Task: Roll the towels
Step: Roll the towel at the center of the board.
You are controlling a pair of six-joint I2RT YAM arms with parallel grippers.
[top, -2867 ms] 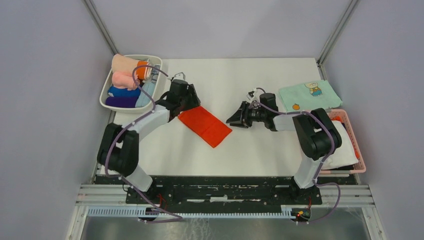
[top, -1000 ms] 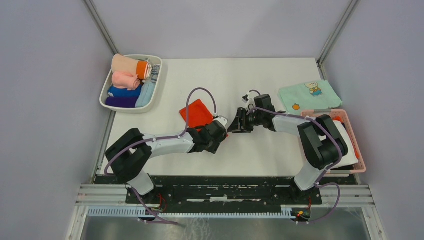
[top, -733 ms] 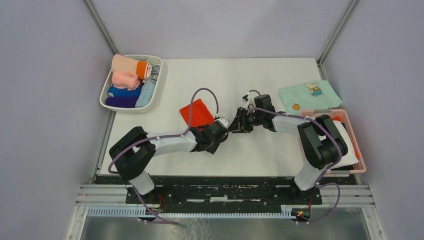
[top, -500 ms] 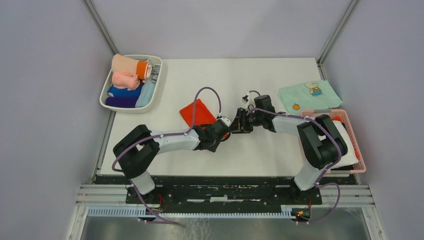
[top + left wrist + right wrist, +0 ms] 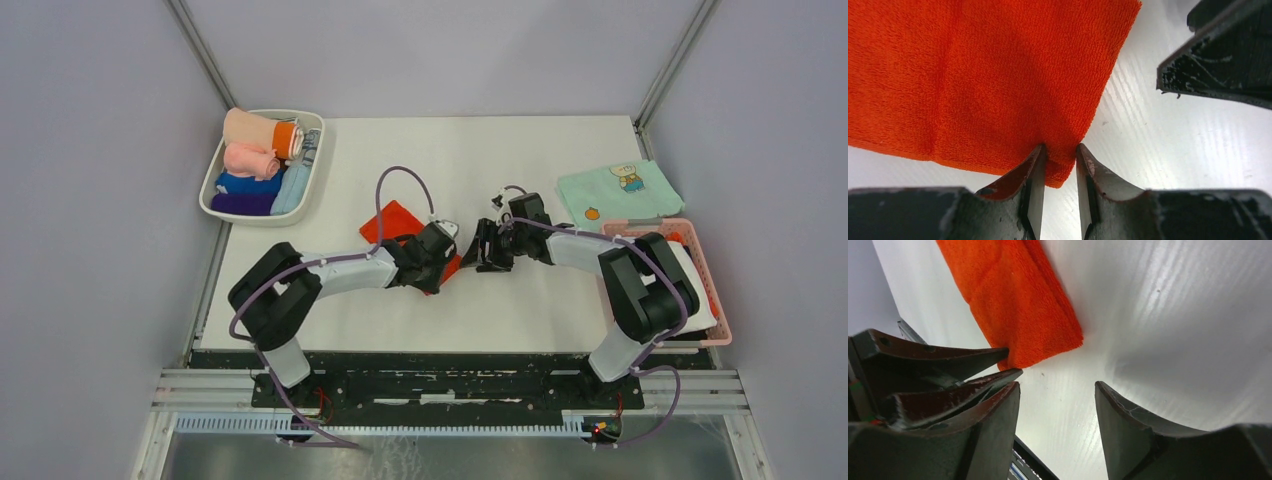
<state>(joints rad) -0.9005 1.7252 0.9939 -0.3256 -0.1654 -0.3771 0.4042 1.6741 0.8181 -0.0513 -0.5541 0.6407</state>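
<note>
— White table [image 5: 520, 150], grey walls [image 5: 100, 220] around it. Where is the towel?
— The red-orange towel [image 5: 393, 222] lies folded and flat near the table's middle.
— And the arms?
— The left gripper [image 5: 1059, 150] is narrowed onto one corner of the towel, with the cloth pinched between its fingers [image 5: 1034, 172]. The right gripper [image 5: 1055, 385] stands wide apart and holds nothing, just beside the neighbouring corner over bare table.
— Further out?
— A white bin [image 5: 213, 190] of rolled cloths [image 5: 250, 160] is at the far left. A mint-green cloth [image 5: 610, 195] and a pink basket [image 5: 706, 262] are at the right.
</note>
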